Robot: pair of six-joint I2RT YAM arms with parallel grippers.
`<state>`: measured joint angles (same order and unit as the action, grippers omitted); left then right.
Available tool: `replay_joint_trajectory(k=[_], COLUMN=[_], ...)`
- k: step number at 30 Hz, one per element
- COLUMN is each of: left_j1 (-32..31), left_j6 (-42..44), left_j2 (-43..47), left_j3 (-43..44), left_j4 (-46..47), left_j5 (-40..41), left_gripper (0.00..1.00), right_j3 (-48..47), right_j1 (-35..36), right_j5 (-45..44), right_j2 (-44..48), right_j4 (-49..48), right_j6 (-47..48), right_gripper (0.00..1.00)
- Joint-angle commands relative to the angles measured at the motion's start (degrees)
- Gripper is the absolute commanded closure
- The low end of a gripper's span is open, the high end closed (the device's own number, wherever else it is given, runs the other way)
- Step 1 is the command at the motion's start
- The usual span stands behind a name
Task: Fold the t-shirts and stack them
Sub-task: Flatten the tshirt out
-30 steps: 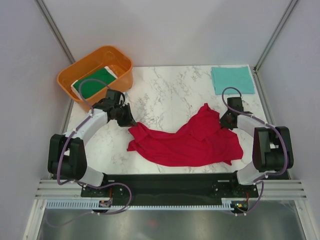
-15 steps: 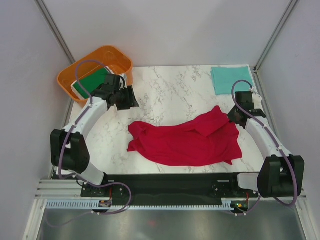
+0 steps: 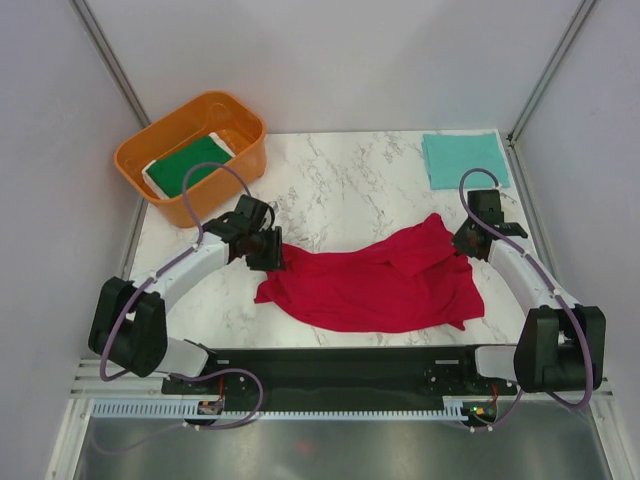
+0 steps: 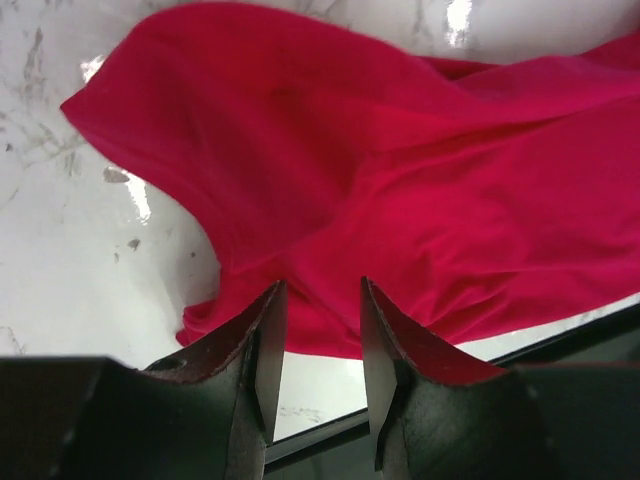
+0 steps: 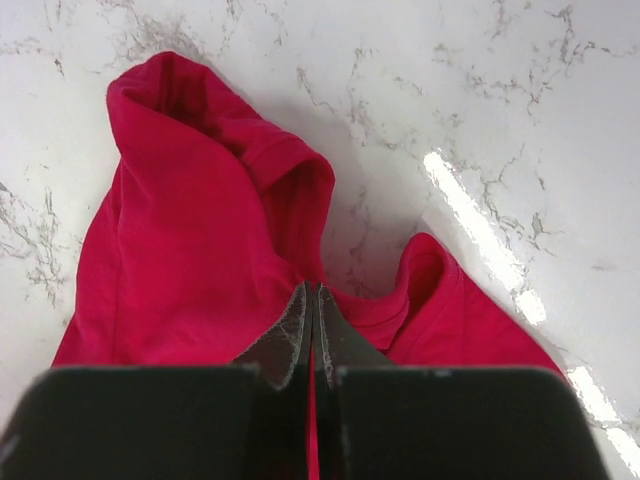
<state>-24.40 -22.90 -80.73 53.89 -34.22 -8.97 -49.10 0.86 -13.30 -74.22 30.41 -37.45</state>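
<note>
- Assessing progress as early: one shirt of three judged finished, nothing stacked yet.
- Lying crumpled and unfolded on the white marble table (image 3: 340, 180), stretched between both grippers: bright red soft cloth t-shirt (image 3: 370, 285).
- Clamped shut on a fold at the upper right corner of the red cloth: right gripper (image 5: 312, 290). Confirmed in the wrist view by a red sliver pinched between the closed fingers.
- Standing with jaws apart, grasping nothing: left gripper (image 4: 318, 290). Poised at the left edge of the red cloth, with fabric directly below and ahead of the fingertips.
- Folded into a flat rectangle, well beyond the right gripper at the far corner: teal cloth t-shirt (image 3: 465, 160). Judged done.
- Resting inside the orange plastic tub (image 3: 130, 165), beyond and outboard of the left gripper: dark green cloth t-shirt with white edge (image 3: 185, 165). Appears flat; cannot tell whether properly folded.
- Left to do, as a judgement: spread and fold the red shirt, take out the green one, then stack all three.
</note>
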Motion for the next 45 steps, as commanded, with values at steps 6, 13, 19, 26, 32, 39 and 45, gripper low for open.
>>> replay_joint_trajectory(k=[6,13,19,26,32,39,45], left_j1=[0.1,-2.2,-3.9,-4.1,-4.2,-4.2,-4.6], left_j6=[1.4,6.1,8.9,9.2,9.5,10.7,11.4], left_j2=[3.7,1.4,-3.2,-5.2,-7.5,-11.2,-11.2], left_j3=[-3.8,-3.4,-1.2,-0.6,1.0,3.6,4.5], left_j4=[1.4,-0.4,-0.6,-0.8,-0.9,-0.9,-0.9], left_j5=[7.0,8.2,8.8,12.2,14.7,13.6,14.2], left_gripper=[0.58,0.61,0.61,0.6,0.6,0.57,0.88], right_j3=[0.9,1.2,2.5,2.3,2.3,2.7,2.6], right_j1=[-0.1,-0.1,-0.1,-0.1,-0.1,-0.1,0.0], right_j5=[2.7,4.0,6.1,7.2,7.4,5.7,4.4], right_j2=[0.0,-0.7,-0.8,-0.8,-1.0,-2.0,-2.6], right_j4=[-2.9,-4.5,-6.2,-6.7,-6.8,-6.9,-7.0], right_j6=[1.8,2.8,3.3,3.5,3.6,3.6,2.7], right_gripper=[1.0,0.96,0.96,0.96,0.95,0.91,0.79])
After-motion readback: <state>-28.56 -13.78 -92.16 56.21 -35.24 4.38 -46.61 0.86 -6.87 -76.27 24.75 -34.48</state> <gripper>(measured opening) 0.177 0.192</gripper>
